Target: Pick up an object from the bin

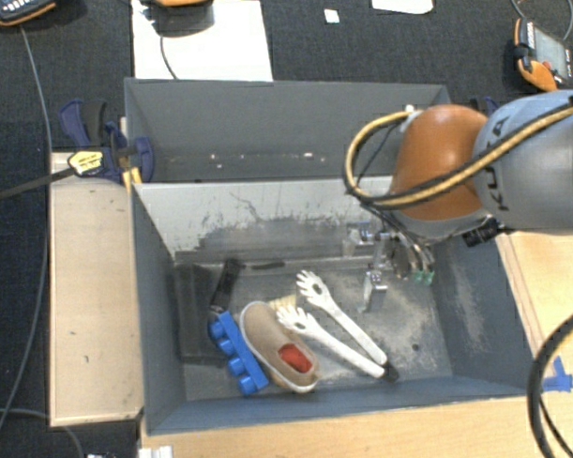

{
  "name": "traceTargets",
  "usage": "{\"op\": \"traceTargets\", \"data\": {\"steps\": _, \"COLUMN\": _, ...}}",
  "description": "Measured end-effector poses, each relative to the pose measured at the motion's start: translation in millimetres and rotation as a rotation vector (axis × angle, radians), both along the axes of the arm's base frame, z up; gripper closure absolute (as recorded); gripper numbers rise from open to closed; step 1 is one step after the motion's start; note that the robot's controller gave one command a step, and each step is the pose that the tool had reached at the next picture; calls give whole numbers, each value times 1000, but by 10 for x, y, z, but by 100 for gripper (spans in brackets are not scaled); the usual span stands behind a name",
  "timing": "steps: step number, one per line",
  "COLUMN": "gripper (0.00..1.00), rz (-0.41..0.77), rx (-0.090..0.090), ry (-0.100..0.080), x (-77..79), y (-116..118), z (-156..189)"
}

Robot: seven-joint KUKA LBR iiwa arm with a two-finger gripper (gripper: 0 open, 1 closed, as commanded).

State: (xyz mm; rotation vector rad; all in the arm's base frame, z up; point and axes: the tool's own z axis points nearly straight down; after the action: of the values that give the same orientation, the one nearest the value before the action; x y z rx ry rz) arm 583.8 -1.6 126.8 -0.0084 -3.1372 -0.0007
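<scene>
Camera view: gripper (378,284) hangs low over bare scuffed floor, right-centre of the grey metal bin (292,129), under the arm's orange cover. Can't tell whether it's open or closed.

Nearest thing is the white plastic salad tongs w/ forked tips (339,327), just left of the gripper and nearer the front wall. Long axis is diagonal: tips up-left, joined end down-right.

Packed against their left are a beige cup-like shell w/ red inside (281,350) and a blue studded plastic block (236,352).

Prob. a short shift left/forward is needed, closing across the tongs' axis. Right side has free room; left is crowded.
</scene>
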Motion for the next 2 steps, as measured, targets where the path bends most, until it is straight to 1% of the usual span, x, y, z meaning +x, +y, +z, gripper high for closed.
{"op": "traceTargets", "data": {"steps": 1, "gripper": 0, "rz": 0, "rx": 0, "ry": -7, "x": 21, "y": 0, "z": 38}}
{"op": "traceTargets", "data": {"steps": 2, "gripper": 0, "rz": -142, "rx": 0, "ry": -8, "x": -644, "y": 46, "z": -566}}
